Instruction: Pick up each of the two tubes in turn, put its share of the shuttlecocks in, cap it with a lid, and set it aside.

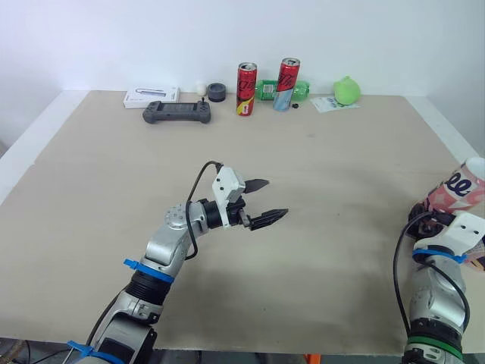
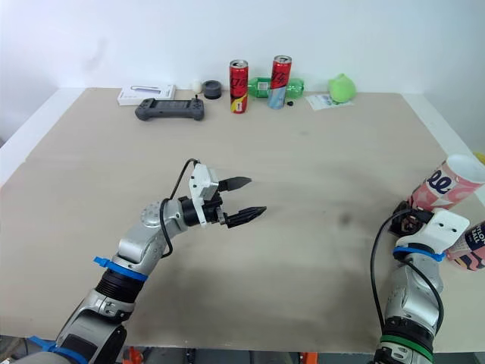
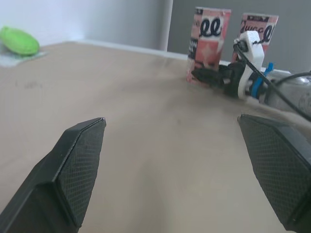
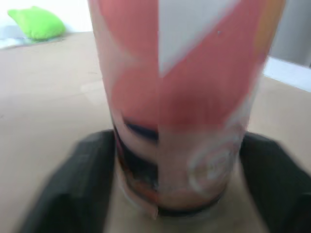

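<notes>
A pink patterned tube (image 3: 209, 46) stands upright just beside a matching second tube (image 3: 270, 31).

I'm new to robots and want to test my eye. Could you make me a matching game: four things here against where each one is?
Things:
1. left gripper
2. pink tube
3. game controller
4. green toy

Places:
a. back of the table, left
b. right edge of the table
c. over the middle of the table, open
d. back of the table, right

Pairs: 1-c, 2-b, 3-a, 4-d
</notes>
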Motion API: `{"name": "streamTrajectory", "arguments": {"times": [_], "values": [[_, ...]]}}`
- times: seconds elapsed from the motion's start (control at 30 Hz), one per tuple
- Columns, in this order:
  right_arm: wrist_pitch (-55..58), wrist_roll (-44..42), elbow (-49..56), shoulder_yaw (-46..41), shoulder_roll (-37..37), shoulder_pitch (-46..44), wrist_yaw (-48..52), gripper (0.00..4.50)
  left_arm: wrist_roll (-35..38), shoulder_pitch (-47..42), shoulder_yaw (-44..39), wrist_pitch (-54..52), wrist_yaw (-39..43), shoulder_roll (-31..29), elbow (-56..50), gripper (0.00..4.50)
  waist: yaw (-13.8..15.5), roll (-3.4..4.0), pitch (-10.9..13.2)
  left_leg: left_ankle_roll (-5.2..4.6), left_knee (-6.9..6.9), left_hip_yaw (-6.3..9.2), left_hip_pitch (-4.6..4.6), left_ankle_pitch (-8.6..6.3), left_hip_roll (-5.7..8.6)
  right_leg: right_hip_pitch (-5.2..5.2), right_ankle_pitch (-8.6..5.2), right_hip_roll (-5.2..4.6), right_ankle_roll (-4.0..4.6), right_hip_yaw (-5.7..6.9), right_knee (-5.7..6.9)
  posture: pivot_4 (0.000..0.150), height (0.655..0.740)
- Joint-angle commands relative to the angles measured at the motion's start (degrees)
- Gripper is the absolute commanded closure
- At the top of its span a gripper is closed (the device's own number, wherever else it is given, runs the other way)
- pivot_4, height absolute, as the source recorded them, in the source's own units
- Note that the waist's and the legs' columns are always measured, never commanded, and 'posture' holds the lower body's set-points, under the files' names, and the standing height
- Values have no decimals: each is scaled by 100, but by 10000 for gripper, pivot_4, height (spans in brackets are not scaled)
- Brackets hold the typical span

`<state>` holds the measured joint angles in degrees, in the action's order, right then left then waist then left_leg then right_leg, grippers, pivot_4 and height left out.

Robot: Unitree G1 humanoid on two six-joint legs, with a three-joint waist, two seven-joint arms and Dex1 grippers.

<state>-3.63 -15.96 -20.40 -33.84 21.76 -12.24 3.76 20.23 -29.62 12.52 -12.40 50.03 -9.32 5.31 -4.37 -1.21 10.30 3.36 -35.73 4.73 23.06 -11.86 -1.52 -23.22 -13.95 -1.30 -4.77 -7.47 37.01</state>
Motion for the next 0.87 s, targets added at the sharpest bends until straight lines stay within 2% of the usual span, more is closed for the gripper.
{"name": "streamTrajectory", "arguments": {"times": [0.03, 0.3, 0.4, 0.5, 0.63, 0.87], "values": [[68, -128, 402, -52, 19, 234, 4, 315, 45, 85, -80, -21, -5, -67, -380, 0, 1, 1, 0, 0, 0, 0, 0, 0, 0, 0, 0, 0, 0, 0, 0, 1500, 7400], [689, -530, 2511, 247, -304, 1522, 359, 315, 96, 714, -563, 128, -243, -396, -702, 0, 7, 6, -2, 0, 10, 2, 0, 0, -2, -4, -6, 0, 1, 1, 0, 1500, 7400], [1108, -821, 3572, 771, -29, 2185, 1193, 315, 117, 1114, -949, 262, -473, -570, -952, 0, -6, 23, -10, 0, 14, 0, -3, 0, -4, -6, -8, 0, 3, -1, 1, 1500, 7400], [1582, -894, 4526, 1702, 689, 2567, 2296, 315, -120, 1488, -1219, 481, -773, -792, -1124, 0, -12, 22, -8, 0, 9, -3, -8, 1, -10, -7, -9, 2, 5, 0, 3, 1500, 7400], [2240, -1150, 4883, 2212, 1175, 2156, 2702, 315, -161, 1954, -1484, 537, -916, -1079, -1378, 0, 5, 6, -7, -5, -5, -5, -12, 15, -11, 2, -4, 2, 10, 1, 3, 1500, 7400], [2465, -1100, 4543, 2370, 1056, 1554, 2756, 315, -169, 2408, -1565, 493, -1029, -1295, -1718, 0, 77, -13, -1, -4, -15, -5, 9, 19, -8, -3, -2, -1, 18, 1, 0, 1500, 7400]]}}
